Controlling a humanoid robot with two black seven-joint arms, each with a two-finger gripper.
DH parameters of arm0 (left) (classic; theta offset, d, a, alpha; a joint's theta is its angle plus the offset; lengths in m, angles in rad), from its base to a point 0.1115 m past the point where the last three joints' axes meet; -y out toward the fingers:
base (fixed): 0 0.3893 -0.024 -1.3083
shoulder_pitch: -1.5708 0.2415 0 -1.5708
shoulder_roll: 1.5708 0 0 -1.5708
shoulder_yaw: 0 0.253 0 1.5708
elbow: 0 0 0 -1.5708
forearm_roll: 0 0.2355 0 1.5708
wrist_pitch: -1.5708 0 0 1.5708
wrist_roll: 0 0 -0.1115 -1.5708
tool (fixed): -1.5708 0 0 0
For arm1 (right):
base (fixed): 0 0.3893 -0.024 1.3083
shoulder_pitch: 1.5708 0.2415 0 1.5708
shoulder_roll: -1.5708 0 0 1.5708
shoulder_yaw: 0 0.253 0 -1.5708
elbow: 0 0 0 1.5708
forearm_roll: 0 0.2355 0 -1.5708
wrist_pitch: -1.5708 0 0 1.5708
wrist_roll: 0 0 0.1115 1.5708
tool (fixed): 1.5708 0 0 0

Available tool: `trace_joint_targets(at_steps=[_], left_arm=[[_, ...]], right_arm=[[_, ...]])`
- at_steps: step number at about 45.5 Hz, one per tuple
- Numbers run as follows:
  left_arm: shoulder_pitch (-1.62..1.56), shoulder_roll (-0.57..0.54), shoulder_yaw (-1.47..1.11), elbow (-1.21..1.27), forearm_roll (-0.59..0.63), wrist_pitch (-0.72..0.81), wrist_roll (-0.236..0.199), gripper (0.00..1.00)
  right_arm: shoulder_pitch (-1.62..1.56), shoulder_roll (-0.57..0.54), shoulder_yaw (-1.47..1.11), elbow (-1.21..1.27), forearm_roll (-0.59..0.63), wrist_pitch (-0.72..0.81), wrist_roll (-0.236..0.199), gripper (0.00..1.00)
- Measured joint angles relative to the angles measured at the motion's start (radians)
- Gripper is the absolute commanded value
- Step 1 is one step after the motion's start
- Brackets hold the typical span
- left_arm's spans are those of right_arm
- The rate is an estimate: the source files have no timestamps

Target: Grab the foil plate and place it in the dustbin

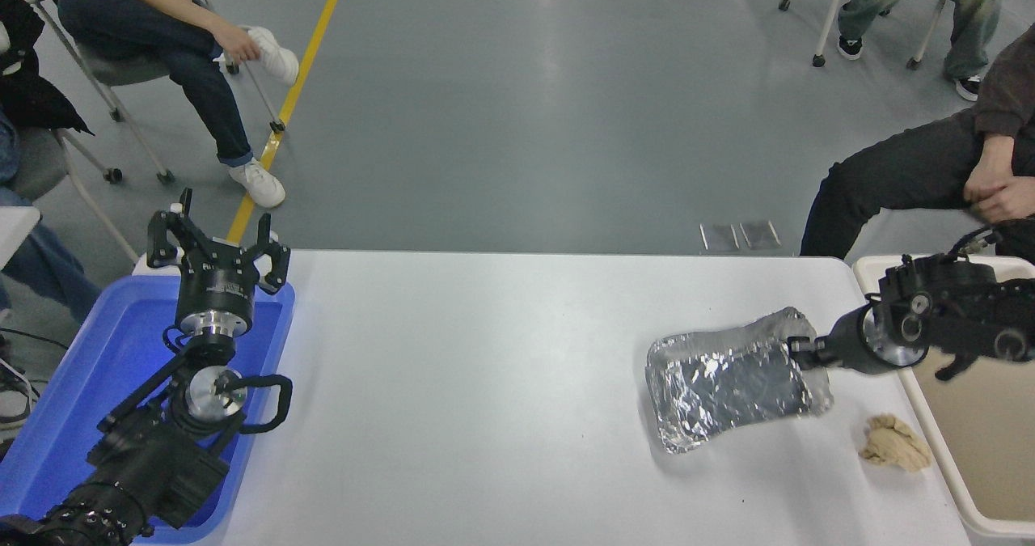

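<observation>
The right gripper [796, 350] comes in from the 3 o'clock edge and points toward 9 o'clock. Its fingers are pinched nearly together on the right-hand rim of the foil plate [728, 384], which it has firmly in its hold. The plate tilts, its gripped end raised and its far-left corner low toward the white table [485, 384], casting a shadow below; whether that corner touches the surface cannot be told. At 3 o'clock of the plate, just beyond the table's edge, stands the cream dustbin [938, 416], with the arm's wrist over its rim. A crumpled tan paper wad [893, 443] lies at about 4 o'clock of the plate, apart from it. The left gripper [218, 247] sits at the far left over the blue tray [73, 400], fingers spread wide and holding nothing.
</observation>
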Motion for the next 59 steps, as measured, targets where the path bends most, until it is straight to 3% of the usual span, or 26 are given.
trace_joint_targets(at_steps=[26, 49, 59], left_arm=[[0.001, 0.000, 0.000, 0.000, 0.001, 0.000, 0.000, 0.99], [0.002, 0.001, 0.000, 0.000, 0.001, 0.000, 0.000, 0.99], [0.002, 0.000, 0.000, 0.000, 0.002, 0.000, 0.000, 0.99]], right_arm=[[0.692, -0.006, -0.463, 0.307, 0.079, 0.114, 0.005, 0.00], [0.796, 0.000, -0.532, 0.323, 0.091, 0.148, -0.001, 0.00], [0.724, -0.041, -0.549, 0.202, 0.056, 0.151, 0.006, 0.00]])
